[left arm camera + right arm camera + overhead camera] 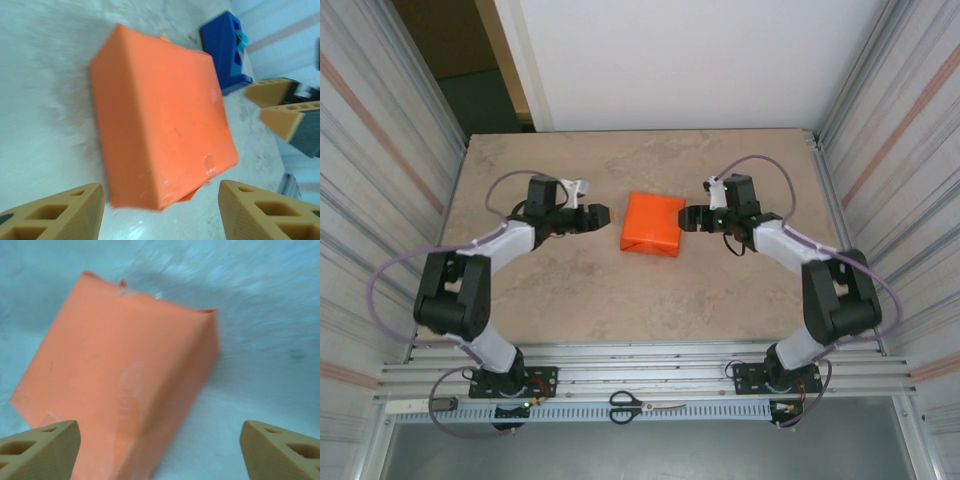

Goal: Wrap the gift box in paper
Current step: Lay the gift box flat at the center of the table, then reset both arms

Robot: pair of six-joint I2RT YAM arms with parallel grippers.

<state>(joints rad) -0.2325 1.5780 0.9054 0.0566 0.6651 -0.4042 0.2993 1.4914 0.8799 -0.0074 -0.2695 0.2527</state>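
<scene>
Now the paper (653, 224) is folded all round the gift box, so the two make one orange parcel. It lies flat near the middle of the surface, well away from every edge. I think the wrapping is almost done and this is the tidy-up step. The left wrist view shows a pale patch on top that may be tape, and a small bit of paper pokes out at one bottom corner. The next move, I guess, calls for a soft push on that loose bit, or one more piece of tape from the blue tape holder (225, 50), which sits to the right of the parcel, under the right arm. A hard push could slide the parcel or crumple the paper. The left hand (603, 214) is just beside the parcel on its left, with a small gap between them. Its fingers (55, 215) are spread wide and hold nothing. The right hand (692, 217) is close on the other side, maybe touching the paper, though I cannot tell for sure. Its fingers (37, 450) are spread wide too, with nothing in them.
</scene>
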